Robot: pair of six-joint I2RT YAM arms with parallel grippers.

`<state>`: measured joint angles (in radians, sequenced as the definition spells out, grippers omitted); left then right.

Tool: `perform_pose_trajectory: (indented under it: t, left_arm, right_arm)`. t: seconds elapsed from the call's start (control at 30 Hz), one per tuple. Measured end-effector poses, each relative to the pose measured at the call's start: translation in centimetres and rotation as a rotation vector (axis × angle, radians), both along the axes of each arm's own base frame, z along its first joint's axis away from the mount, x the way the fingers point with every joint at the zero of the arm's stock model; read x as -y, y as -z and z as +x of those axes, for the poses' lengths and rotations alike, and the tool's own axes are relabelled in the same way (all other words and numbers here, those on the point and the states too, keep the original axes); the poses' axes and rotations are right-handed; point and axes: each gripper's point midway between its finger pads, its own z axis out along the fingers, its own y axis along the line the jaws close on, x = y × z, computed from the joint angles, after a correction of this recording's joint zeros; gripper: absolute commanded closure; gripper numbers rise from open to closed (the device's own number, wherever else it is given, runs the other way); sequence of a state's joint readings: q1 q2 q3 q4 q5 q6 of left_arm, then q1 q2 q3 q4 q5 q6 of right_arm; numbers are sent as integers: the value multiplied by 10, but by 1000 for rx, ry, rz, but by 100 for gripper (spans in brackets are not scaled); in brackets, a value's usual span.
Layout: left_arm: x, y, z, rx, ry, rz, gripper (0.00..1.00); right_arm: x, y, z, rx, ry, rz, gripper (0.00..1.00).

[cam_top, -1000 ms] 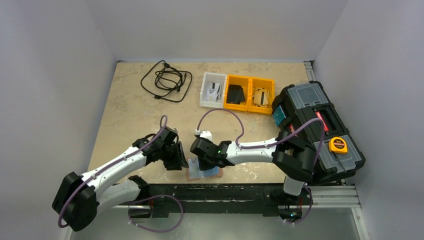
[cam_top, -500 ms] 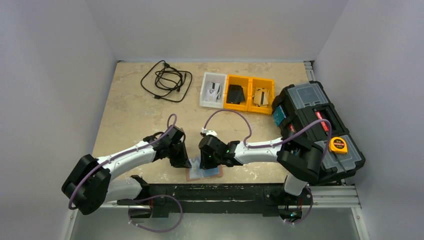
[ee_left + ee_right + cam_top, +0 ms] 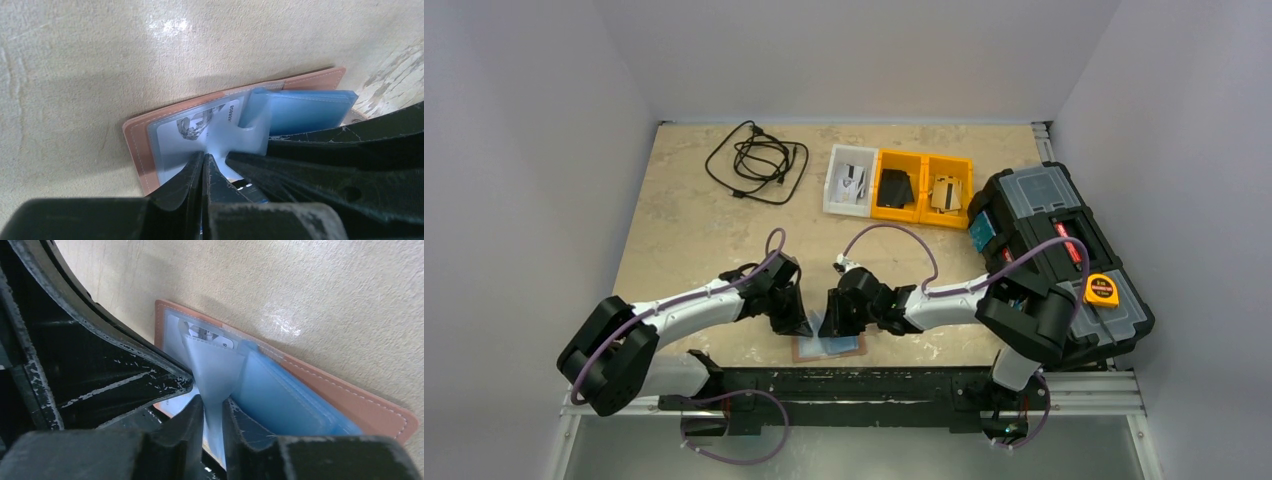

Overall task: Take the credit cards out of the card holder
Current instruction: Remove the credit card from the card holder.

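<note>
The reddish-brown card holder [image 3: 829, 348] lies open on the table by the near edge, and both grippers meet over it. In the left wrist view its leather rim [image 3: 137, 150] frames clear sleeves. A grey-silver credit card [image 3: 190, 130] sits inside one sleeve, and a stack of light blue sleeves lies beside it. My left gripper [image 3: 204, 156] is shut, its tips pressed against the pale sleeve. My right gripper [image 3: 212, 407] is slightly open around a raised translucent sleeve flap, next to the blue stack [image 3: 280, 395]. In the top view the left gripper [image 3: 807, 325] and right gripper [image 3: 827, 325] nearly touch.
A black toolbox [image 3: 1054, 260] with a yellow tape measure [image 3: 1100, 289] on it fills the right side. Yellow bins [image 3: 924, 188] and a white bin [image 3: 849, 180] stand at the back, with a coiled black cable [image 3: 757, 160] to their left.
My left arm swung right onto the card holder and its jaws closed. My right gripper stays over the holder.
</note>
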<state>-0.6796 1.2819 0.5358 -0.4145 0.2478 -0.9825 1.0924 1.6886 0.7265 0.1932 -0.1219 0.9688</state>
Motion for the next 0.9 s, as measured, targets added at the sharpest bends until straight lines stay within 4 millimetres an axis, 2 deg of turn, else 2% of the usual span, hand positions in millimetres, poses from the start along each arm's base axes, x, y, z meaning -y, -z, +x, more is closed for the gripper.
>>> perform_pose_trajectory:
  t: [0.1, 0.2, 0.5, 0.7, 0.9]
  left_arm:
    - [1, 0, 0, 2, 0, -1, 100]
    - [1, 0, 0, 2, 1, -1, 100]
    - [3, -10, 2, 34, 1, -28, 100]
    - [12, -26, 6, 69, 19, -80, 100]
    - [19, -30, 3, 69, 42, -104, 100]
  right_arm:
    - [-1, -4, 0, 2, -2, 9, 66]
    - [3, -14, -2, 10, -5, 7, 63]
    - [13, -39, 6, 60, 23, -36, 62]
    - [26, -40, 8, 77, 39, -90, 62]
    - [30, -39, 12, 100, 47, -131, 59]
